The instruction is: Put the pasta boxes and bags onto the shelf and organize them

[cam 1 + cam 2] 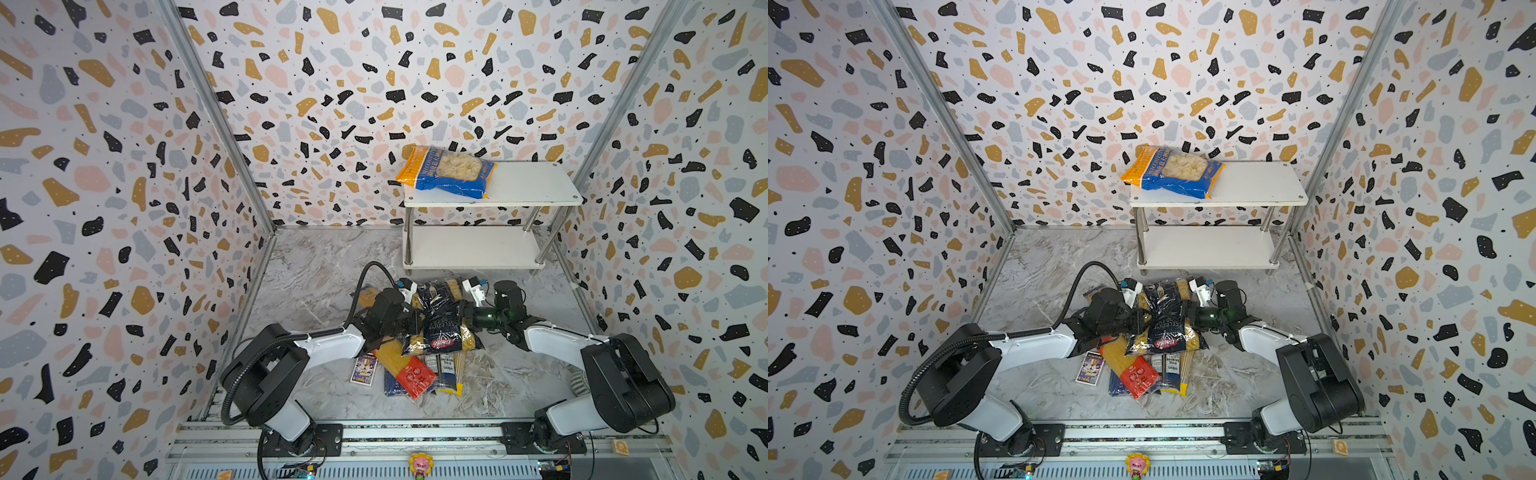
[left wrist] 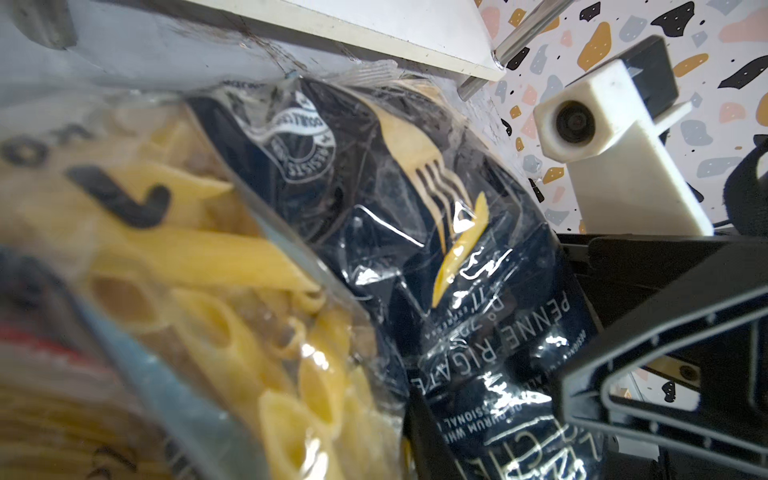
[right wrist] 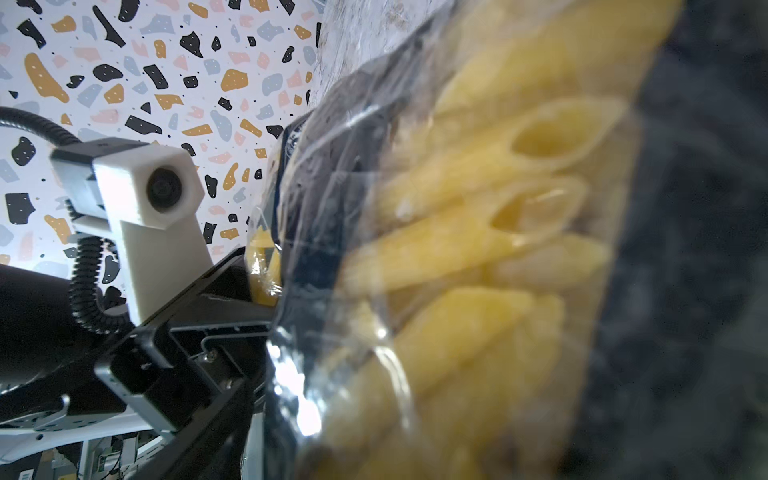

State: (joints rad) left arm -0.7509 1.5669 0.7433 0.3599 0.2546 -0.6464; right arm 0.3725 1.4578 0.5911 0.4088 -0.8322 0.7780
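Lifting the dark navy penne bag (image 1: 440, 332) calls for level travel: left pincer (image 1: 415, 321) clamps it; right pincer (image 1: 464, 313) state unclear.

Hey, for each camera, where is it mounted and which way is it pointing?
Both top views: high in front, looking down at white two-tier shelf and dark navy penne bag; left arm and right arm show.
Left wrist: on the left arm, facing the bag; right hand shows beyond.
Right wrist: on the right arm, facing the bag; left hand shows beyond.
Shared: wrist views see that bag from opposite sides.
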